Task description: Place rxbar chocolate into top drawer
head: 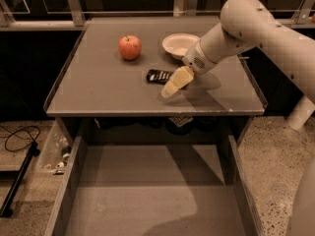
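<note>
The hand (pixel 169 91), its spread impossible to tell, hangs at four o'clock of the snack bar (pixel 158 76) on the counter (pixel 98 95); light, flat and probably slick, the bar likely suits a pinch across its width.
</note>
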Tool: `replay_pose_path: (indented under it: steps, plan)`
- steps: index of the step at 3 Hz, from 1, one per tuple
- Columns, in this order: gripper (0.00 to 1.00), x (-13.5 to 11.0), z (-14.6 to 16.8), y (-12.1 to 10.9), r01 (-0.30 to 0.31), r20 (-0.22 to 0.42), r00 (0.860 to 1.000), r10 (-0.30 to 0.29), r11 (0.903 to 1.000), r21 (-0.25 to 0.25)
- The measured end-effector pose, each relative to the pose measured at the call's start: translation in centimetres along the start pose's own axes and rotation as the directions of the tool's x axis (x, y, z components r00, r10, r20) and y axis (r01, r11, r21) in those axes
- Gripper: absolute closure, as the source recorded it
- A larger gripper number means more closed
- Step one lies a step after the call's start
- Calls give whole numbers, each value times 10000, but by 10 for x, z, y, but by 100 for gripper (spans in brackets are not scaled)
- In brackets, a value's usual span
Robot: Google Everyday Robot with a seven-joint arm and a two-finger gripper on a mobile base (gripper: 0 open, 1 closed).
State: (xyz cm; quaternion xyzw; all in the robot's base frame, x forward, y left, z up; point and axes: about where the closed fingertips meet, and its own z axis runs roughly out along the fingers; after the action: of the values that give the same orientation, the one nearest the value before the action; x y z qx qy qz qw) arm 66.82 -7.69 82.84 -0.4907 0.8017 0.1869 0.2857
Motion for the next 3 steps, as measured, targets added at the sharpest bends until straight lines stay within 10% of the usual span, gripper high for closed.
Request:
replay_pose_path:
  steps: [1,3]
  plan:
    - [0,0,0,0,0,0,10000,0,10000,-1]
    - [43,0,0,0,0,-1,10000,0,10000,-2]
